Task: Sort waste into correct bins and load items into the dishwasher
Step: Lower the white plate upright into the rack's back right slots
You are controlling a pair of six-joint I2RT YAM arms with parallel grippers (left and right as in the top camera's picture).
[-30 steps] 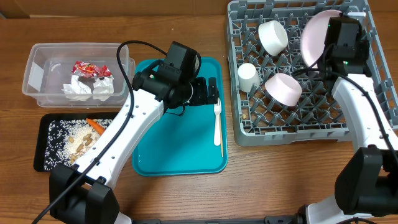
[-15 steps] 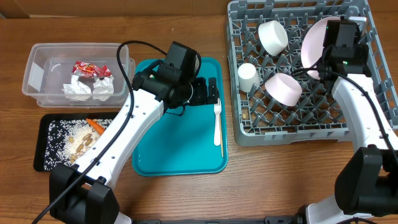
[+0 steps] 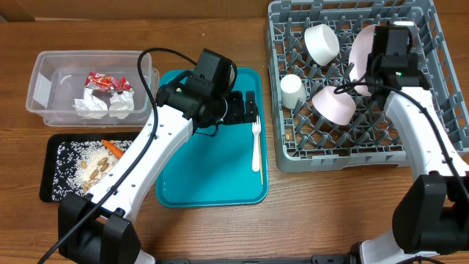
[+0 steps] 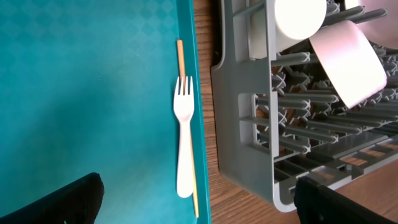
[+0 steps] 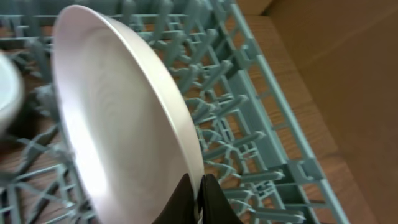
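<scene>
We saw a teal tray (image 3: 220,176) that lay flat on the brown wooden bench (image 3: 330,213); its rim was low and raised.

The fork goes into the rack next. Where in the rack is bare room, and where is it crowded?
Free: the front rows of the dish rack, between the pink bowl and its near wall. Crowded: the back, with white bowl, cup and plate.
</scene>
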